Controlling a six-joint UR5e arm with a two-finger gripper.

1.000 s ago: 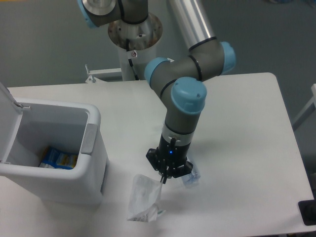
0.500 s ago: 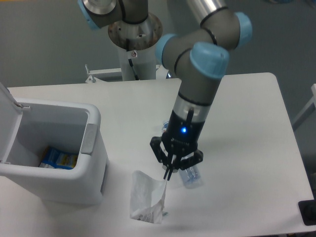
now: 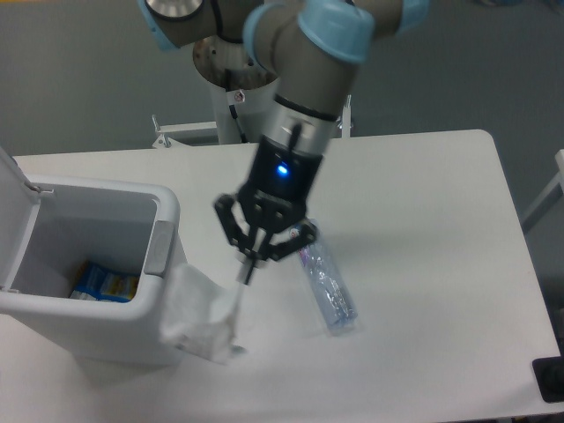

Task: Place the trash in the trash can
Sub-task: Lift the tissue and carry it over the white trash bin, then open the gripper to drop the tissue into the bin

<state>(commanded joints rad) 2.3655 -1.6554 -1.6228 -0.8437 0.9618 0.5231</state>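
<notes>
Gripper (image 3: 249, 275) pinching paper wrapper (image 3: 201, 315) | lifted, carried left to trash can (image 3: 161, 264) | plastic bottle (image 3: 327, 286) remains.

From my closed fingertips hangs the crumpled white paper wrapper (image 3: 201, 311), pinched by its upper corner; it droops down and to the left, its lower folds blurred, right against the front right corner of the large white rectangular plastic trash can (image 3: 167, 273), outside the rim. That can stands upright with its hinged lid (image 3: 16, 220) swung open on the left, a grey tab (image 3: 159, 248) on its right wall. The clear plastic bottle (image 3: 328, 287) lies flat on its side well to the right of the can, slanting from upper left to lower right.
</notes>
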